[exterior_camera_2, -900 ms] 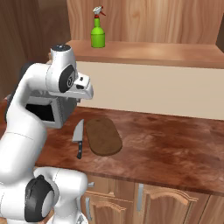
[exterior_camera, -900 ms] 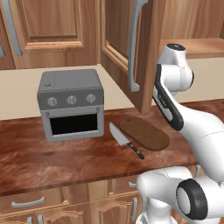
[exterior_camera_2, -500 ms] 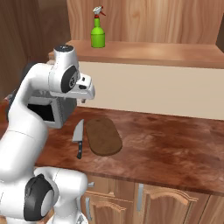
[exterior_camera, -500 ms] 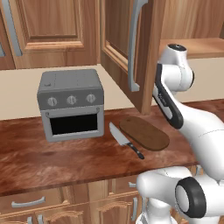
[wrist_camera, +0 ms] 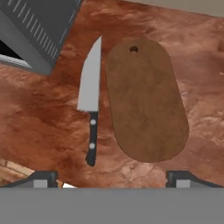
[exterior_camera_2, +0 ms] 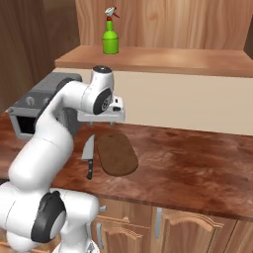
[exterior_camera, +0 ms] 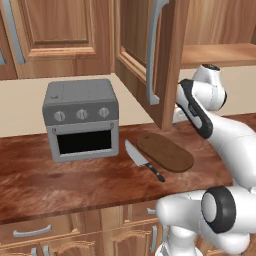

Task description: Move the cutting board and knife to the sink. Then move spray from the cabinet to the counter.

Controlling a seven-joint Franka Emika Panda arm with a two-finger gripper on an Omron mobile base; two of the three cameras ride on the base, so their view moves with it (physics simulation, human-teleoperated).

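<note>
The dark-brown cutting board (exterior_camera: 165,151) (exterior_camera_2: 116,154) (wrist_camera: 146,100) lies flat on the counter (exterior_camera_2: 192,163). The knife (exterior_camera: 143,160) (exterior_camera_2: 89,157) (wrist_camera: 90,103) lies just left of it, black handle toward the front edge. My gripper (exterior_camera_2: 99,122) (wrist_camera: 111,177) hangs above both, open wide, with nothing between its fingertips (wrist_camera: 41,176). The green spray (exterior_camera_2: 111,38) stands upright on the shelf of the cabinet (exterior_camera_2: 163,55), whose door (exterior_camera: 145,55) is swung open. The sink is out of view.
A grey toaster oven (exterior_camera: 82,120) (wrist_camera: 30,35) sits on the counter left of the knife. The open door with its long grey handle (exterior_camera: 154,50) juts out over the counter above the board. Bare counter stretches to the right of the board.
The gripper has opened from nearly shut to wide, and the hand has shifted slightly down and right over the board. Board, knife and spray have not moved.
</note>
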